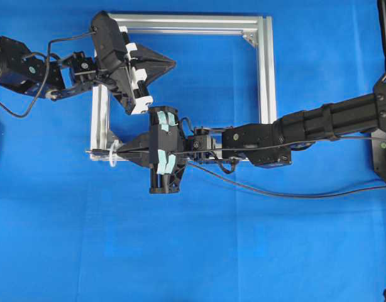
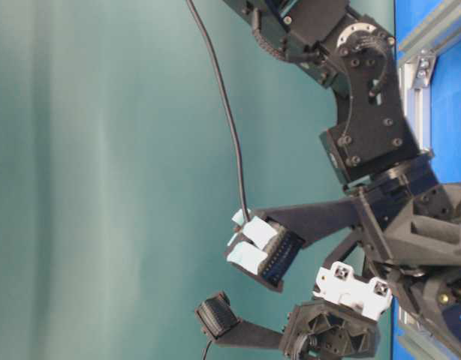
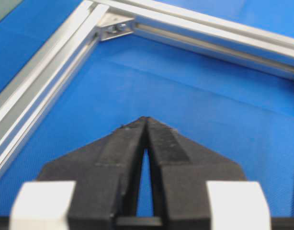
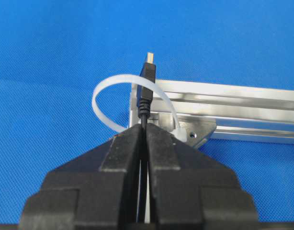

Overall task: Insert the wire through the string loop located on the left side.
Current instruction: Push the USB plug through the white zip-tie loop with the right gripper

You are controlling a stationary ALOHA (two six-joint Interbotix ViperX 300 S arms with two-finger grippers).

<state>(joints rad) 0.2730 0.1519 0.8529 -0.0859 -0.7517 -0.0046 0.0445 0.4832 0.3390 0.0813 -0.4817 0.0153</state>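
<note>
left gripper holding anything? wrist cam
No. In the left wrist view the left gripper is shut with nothing between its fingertips, hovering over blue cloth inside the aluminium frame.

The table cover (image 1: 256,251) was a plain, bright blue, finely woven and without pattern. The square frame (image 1: 266,69) on it was silver, shiny along its rails. The wire (image 4: 148,93) was black, its plug tip (image 4: 150,57) metallic grey. The string loop (image 4: 108,91) was white. Both arms were black; the right gripper (image 4: 143,136) was matt black throughout, with pale turquoise tape patches (image 1: 166,119) on its body, and the left gripper (image 3: 146,125) was black with white blocks (image 3: 44,203) at its base. The backdrop (image 2: 103,180) was a dull teal green.
</note>
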